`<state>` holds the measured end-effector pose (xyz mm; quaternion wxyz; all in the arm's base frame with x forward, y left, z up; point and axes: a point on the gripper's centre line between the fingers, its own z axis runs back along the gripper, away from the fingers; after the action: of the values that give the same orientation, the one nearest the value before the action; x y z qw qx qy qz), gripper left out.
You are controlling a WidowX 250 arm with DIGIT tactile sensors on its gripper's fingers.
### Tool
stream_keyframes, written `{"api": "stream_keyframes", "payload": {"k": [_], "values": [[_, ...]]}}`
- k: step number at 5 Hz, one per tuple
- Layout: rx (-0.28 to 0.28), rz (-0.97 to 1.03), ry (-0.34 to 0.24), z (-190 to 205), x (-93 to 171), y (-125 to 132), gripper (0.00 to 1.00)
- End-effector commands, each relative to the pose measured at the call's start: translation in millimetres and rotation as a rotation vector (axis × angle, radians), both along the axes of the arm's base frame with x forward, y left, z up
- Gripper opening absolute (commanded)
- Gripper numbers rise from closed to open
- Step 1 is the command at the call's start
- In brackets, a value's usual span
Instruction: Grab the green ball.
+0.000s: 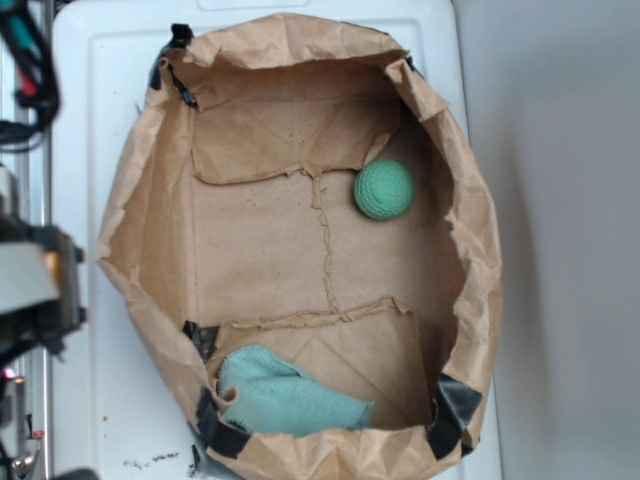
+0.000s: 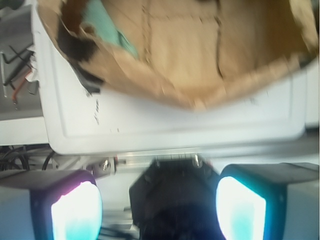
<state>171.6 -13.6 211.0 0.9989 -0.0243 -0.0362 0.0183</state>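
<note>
The green ball [image 1: 384,190], mint-coloured and bumpy, rests inside the opened brown paper bag [image 1: 150,200], close to its right wall and toward the far end. The wrist view does not show the ball. My gripper [image 2: 159,210] is open, its two pale fingers [image 2: 75,212] spread wide with nothing between them. It hangs outside the bag, beyond the white tray's edge. In the exterior view only a blurred part of my arm [image 1: 35,285] shows at the left edge, far left of the ball.
The bag lies on a white tray [image 1: 90,120] and has raised crumpled walls. A flat teal cloth [image 1: 290,400] lies at the bag's near end and also shows as the teal cloth [image 2: 107,25] in the wrist view. Cables [image 1: 25,60] hang at the far left.
</note>
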Motion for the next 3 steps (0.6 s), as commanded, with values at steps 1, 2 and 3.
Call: {"api": "stream_keyframes", "payload": {"k": [1,2,3], "values": [[0.037,-0.012,-0.122,-6,39,49,1.0],[0.037,-0.016,-0.161,-18,57,68,1.0],[0.016,-0.014,-0.143,-37,73,65,1.0]]}}
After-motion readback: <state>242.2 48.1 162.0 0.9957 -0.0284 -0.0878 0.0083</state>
